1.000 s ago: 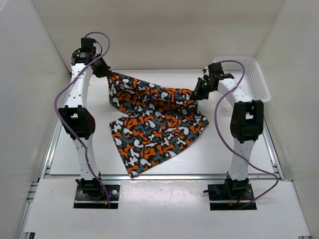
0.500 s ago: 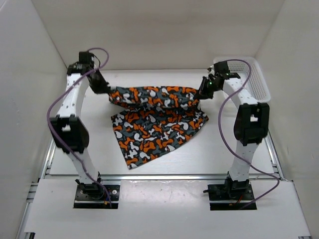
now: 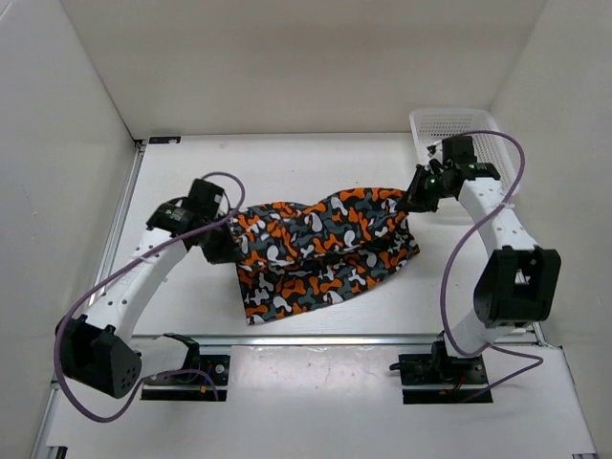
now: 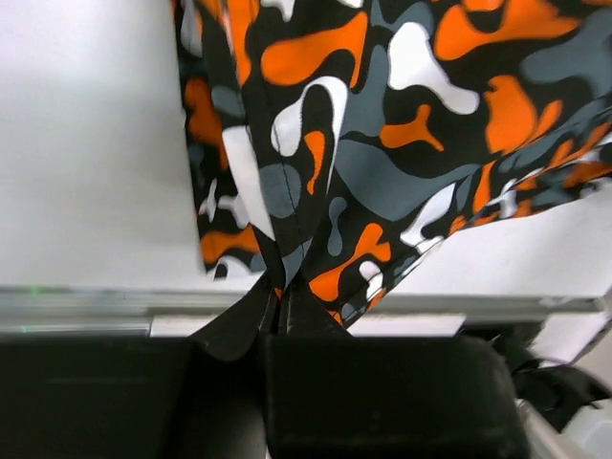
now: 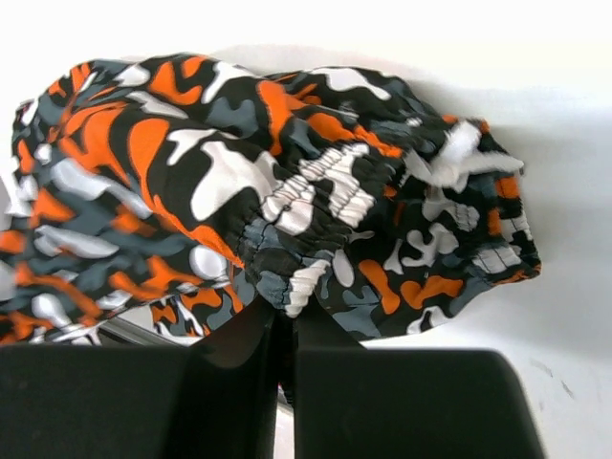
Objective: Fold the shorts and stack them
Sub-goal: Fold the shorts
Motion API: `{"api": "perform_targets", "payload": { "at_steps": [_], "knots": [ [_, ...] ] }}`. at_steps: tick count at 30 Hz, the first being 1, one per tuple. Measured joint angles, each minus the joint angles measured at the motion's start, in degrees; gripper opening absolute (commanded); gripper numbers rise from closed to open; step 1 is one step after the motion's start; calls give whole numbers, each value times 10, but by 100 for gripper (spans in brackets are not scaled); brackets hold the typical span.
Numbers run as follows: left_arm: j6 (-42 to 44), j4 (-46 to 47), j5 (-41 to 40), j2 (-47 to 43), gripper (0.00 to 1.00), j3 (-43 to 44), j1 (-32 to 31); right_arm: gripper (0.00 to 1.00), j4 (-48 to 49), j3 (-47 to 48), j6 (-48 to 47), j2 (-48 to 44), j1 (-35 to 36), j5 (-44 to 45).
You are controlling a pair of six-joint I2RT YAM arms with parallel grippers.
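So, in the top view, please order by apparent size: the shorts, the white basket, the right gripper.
Largest: shorts.
Next: white basket, partly covered by the right arm, so its full size is unsure.
Smallest: right gripper, shut on the shorts.

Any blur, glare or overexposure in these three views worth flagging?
Top external: sharp, evenly lit, only soft shadow beside the shorts. Left wrist: print slightly soft, left gripper a dark, featureless mass. Right wrist: table blown out to white, shorts blurring toward the left edge, right gripper underexposed.
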Motion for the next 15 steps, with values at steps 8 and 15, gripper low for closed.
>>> {"api": "perform_targets", "payload": {
  "at_steps": [8,15],
  "knots": [
    [-70,-1,-33,-6,10,-97,-94,9,-48,-94,-24,-110,-15,48],
    [-92,-14,-56,-24,10,-101,-107,37,-90,-128,-30,-166,-30,66]
  ]
}}
